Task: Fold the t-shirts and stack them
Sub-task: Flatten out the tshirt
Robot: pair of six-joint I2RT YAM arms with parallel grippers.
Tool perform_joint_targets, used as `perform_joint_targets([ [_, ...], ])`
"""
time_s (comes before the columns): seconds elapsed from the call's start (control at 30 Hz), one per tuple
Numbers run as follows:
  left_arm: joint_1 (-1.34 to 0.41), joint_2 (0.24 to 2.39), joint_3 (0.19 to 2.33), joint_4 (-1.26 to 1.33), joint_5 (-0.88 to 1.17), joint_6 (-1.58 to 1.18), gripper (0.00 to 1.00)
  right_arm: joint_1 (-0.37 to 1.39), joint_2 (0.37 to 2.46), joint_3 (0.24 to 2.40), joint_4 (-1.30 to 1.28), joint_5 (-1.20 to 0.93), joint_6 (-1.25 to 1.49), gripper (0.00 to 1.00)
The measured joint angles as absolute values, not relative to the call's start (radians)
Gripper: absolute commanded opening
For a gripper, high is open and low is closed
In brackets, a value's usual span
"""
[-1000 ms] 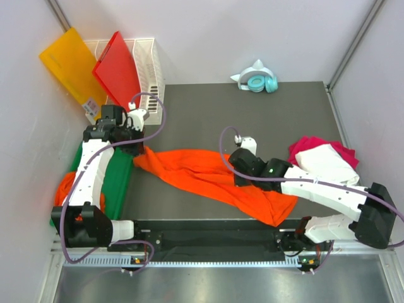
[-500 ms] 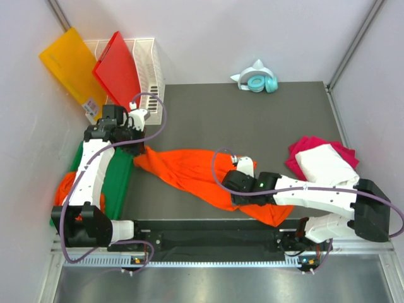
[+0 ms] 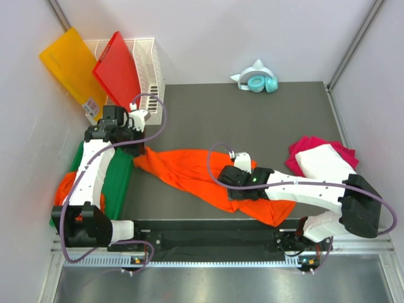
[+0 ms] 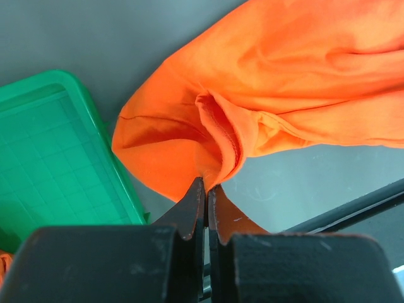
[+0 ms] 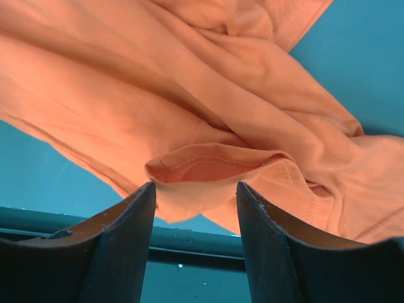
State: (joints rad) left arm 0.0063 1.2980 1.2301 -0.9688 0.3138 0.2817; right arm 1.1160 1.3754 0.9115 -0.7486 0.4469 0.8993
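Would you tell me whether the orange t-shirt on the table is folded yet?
Not folded: the orange t-shirt lies bunched in a wrinkled strip across the table, one end pinched by the left gripper.

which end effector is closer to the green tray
Left. The left end effector is beside the green tray, shut on the orange t-shirt; the right end effector is open over the shirt's middle.

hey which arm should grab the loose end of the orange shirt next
Right, probably. The right gripper is open, directly over a hemmed fold of the orange t-shirt. The left gripper is shut on the shirt's other end, so it is not free.
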Motion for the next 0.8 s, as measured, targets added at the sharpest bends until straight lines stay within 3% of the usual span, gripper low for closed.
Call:
perform_joint_targets([
  [0.57,0.006,1.291,1.218,-0.968,0.313,0.282,0.00,1.136,1.434,0.974,-0.720,0.443,0.881,0.57],
  [0.8,0.006,1.291,1.215,-0.968,0.312,0.281,0.00,1.149,1.521,0.995,-0.705,0.439,0.872,0.50],
])
